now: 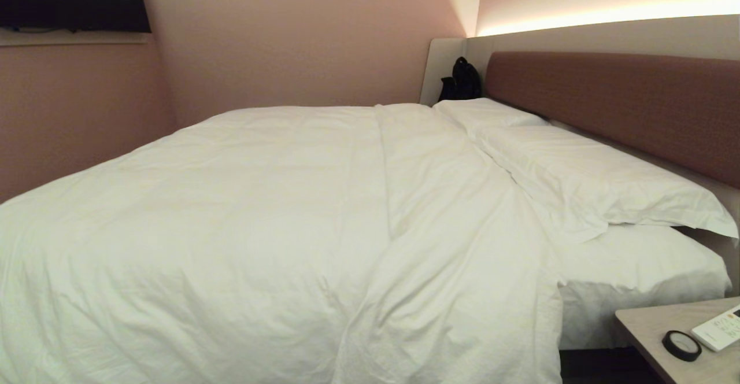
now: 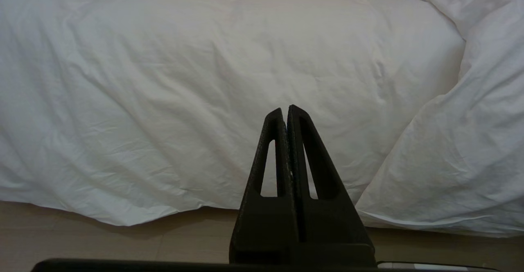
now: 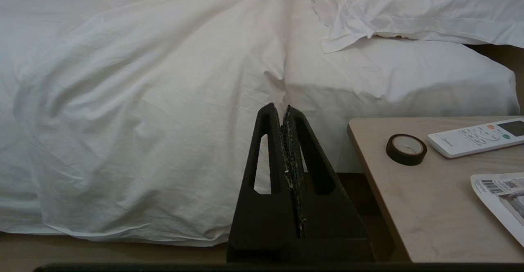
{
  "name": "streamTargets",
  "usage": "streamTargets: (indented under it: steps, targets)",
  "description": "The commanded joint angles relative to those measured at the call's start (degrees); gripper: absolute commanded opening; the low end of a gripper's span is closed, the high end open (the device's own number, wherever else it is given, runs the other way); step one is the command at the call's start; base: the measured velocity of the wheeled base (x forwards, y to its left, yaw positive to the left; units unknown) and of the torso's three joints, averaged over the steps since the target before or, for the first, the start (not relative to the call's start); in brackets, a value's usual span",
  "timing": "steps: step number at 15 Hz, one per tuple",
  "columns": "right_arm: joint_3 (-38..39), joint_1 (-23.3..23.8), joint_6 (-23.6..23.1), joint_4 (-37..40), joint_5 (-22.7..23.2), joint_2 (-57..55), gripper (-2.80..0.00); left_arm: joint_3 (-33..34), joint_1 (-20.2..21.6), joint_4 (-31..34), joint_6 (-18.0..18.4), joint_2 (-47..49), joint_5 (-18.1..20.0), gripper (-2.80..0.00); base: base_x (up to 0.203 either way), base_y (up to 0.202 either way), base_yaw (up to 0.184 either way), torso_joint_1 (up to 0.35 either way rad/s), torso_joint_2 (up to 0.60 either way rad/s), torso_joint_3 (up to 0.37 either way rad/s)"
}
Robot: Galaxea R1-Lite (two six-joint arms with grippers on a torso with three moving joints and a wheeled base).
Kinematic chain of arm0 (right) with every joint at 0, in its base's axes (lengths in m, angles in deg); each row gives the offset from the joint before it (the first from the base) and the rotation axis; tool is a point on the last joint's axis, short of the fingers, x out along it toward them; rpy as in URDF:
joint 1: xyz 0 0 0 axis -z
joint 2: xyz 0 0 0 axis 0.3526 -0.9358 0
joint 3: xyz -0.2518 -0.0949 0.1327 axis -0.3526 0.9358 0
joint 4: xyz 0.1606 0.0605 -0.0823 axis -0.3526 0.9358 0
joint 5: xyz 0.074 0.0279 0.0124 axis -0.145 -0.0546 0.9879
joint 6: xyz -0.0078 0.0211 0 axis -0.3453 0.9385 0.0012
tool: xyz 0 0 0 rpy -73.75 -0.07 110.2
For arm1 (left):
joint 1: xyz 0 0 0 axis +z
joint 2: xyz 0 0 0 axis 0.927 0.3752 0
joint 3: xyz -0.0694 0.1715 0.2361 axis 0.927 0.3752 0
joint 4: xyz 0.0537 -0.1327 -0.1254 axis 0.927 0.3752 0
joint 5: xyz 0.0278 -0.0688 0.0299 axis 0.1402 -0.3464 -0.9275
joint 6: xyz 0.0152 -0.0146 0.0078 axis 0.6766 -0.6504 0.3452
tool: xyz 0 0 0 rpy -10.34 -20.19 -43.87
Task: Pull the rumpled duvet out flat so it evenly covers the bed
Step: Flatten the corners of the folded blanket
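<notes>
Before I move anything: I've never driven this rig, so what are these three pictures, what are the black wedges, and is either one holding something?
The wide picture comes from the robot's head camera, looking across the bed. The white duvet covers most of it, with a fold running down the middle, and pillows lie by the headboard. The other two pictures come from cameras on each wrist. The black wedge in each is that arm's pincer: the left pincer and the right pincer. Both are shut, hold nothing, and hang off the duvet's side. The bedside table carries a tape roll, a remote and a printed paper.

Left gripper [image 2: 285, 109], right gripper [image 3: 279, 107]: jaws together.
</notes>
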Motion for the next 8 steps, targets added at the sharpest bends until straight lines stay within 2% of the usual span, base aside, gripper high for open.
streamTargets:
  steps: [1, 8]
  targets:
    - [0.0, -0.02, -0.04, -0.01, 0.03, -0.06, -2.8, 0.08, 0.02, 0.03, 0.01, -0.02, 0.02, -2.8, 0.0, 0.0, 0.0, 0.0, 0.0, 0.0]
    - [0.0, -0.02, -0.04, -0.01, 0.03, -0.06, -2.8, -0.01, 0.02, 0.03, 0.1, -0.02, 0.02, -2.8, 0.0, 0.0, 0.0, 0.0, 0.0, 0.0]
